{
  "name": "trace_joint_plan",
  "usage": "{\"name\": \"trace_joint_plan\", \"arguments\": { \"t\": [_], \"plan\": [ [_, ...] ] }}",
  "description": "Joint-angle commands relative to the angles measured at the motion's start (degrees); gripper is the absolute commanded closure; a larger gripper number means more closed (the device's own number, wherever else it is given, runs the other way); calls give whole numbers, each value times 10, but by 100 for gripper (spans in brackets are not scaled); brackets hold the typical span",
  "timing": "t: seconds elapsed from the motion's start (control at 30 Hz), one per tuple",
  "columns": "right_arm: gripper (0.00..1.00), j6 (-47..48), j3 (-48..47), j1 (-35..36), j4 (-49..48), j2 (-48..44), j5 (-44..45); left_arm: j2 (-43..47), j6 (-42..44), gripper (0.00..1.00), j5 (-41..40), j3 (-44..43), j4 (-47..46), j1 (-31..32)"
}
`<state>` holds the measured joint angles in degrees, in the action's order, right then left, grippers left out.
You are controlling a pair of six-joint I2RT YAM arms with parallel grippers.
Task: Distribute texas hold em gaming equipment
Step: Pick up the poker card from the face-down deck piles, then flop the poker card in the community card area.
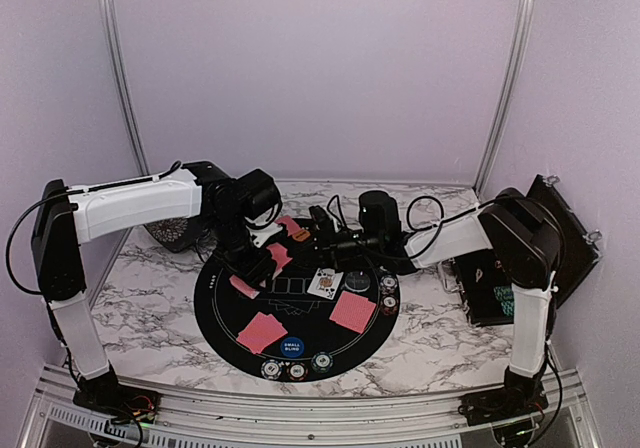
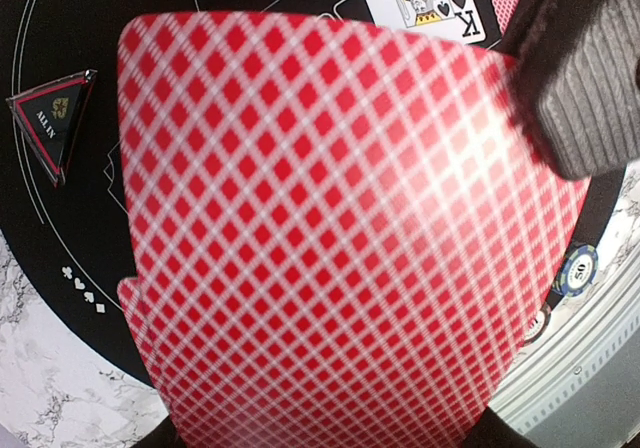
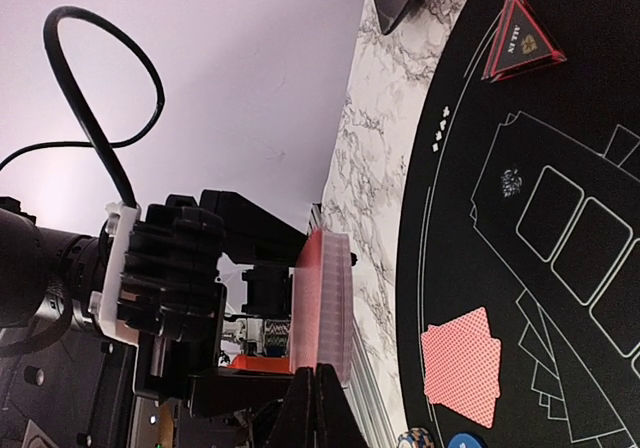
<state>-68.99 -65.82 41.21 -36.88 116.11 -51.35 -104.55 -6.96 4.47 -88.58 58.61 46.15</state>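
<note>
The deck of red-backed diamond-patterned playing cards (image 2: 340,248) hung above the far left part of the big round black mat (image 1: 215,313). The left gripper (image 1: 266,258) pinched it, the right gripper's ribbed pad (image 2: 580,68) lapping its edge. The right gripper (image 3: 318,376) was pressed together at that edge of the deck; whether a card sat between its fingers could not be told.

On the mat, a black triangular all-in marker (image 2: 55,118) lay near the rim. A face-up king of spades (image 1: 324,283) lay at centre, and a face-down pair of red cards (image 1: 262,331) lay toward the near rim. Striped-edge poker chips (image 1: 297,371) sat on that rim. The printed card boxes at mid-mat lay uncovered. The white marble table (image 1: 150,298) bordered the mat's left edge.
</note>
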Motion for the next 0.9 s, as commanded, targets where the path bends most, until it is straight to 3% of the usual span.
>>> {"name": "trace_joint_plan", "arguments": {
  "t": [0.0, 0.53, 0.7, 0.87],
  "plan": [
    [100, -4, 7, -16, -23, -35, -8, 22, -5, 43, -8, 10, 12, -7],
    [100, 23, 54, -59, -8, -78, -7, 43, -17, 43, -8, 39, 5, -17],
    [100, 131, 52, -80, 93, -99, 22, 51, -19, 43, -9, 47, 3, -22],
    [100, 331, 5, -83, 258, -128, 121, 59, -20, 43, -9, 57, 2, -27]
  ]
}}
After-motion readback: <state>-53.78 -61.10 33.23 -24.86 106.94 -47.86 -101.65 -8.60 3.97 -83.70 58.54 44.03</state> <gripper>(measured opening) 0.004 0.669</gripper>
